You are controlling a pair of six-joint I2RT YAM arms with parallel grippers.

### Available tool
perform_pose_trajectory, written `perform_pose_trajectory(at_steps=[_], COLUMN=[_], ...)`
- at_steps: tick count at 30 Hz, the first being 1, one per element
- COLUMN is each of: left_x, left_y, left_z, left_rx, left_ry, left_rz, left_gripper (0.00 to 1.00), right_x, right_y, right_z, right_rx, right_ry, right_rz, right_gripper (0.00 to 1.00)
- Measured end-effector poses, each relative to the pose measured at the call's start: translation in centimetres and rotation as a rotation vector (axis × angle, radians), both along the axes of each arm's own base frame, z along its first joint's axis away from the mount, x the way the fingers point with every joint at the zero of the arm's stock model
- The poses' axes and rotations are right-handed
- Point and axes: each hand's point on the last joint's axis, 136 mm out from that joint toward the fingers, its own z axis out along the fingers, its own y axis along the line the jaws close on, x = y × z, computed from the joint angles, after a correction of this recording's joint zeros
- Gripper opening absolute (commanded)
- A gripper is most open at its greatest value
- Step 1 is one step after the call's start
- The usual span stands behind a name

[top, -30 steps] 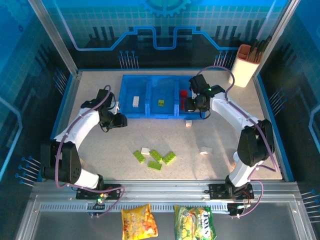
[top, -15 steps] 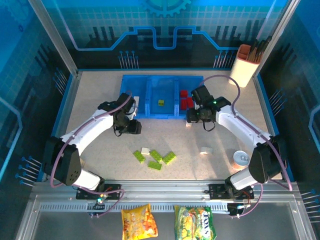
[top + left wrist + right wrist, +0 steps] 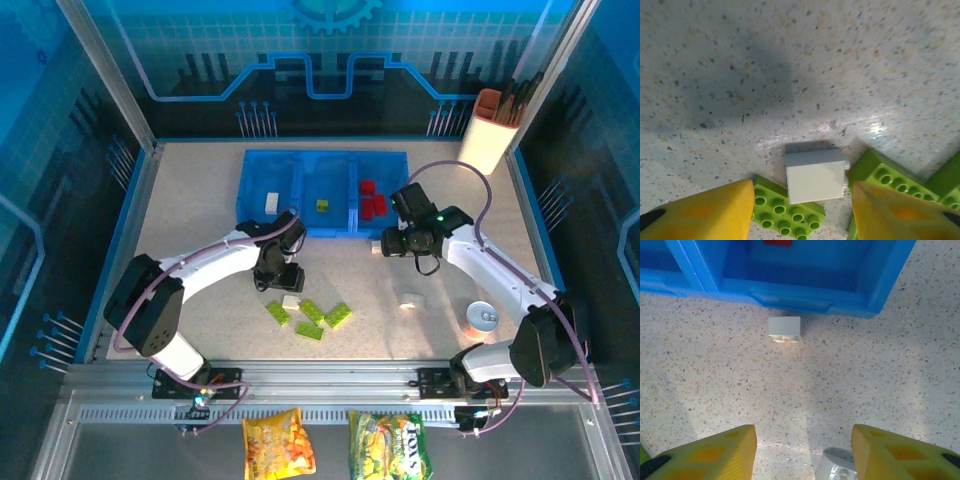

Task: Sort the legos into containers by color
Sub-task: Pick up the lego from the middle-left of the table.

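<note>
Two yellow left fingers [image 3: 700, 212] spread, white brick [image 3: 816, 175] between, green bricks [image 3: 787, 212] beside

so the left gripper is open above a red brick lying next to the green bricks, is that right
Not quite: the brick is white, not red. In the left wrist view the open left gripper hangs above a white brick lying next to the green bricks.
</note>
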Motion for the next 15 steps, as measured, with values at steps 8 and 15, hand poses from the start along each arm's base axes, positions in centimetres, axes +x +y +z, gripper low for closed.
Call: perform_pose_trajectory(at_steps=[8, 15], left_x=[-1.7, -1.7], left_y=[-0.1, -0.8], left_z=[-2.0, -2.4], left_rx=[0.033, 0.024], left_ry=[0.032, 0.022], left_rz=[-0.013, -0.024], left_gripper=[0.57, 0.58], right_x=[-0.1, -0.2], right_y=[-0.1, 0.1], right_z=[0.1, 0.0], right_rx=[0.0, -0.002], right_ry=[0.001, 0.004], right_rz=[-0.001, 0.005], right_gripper=[0.54, 0.54])
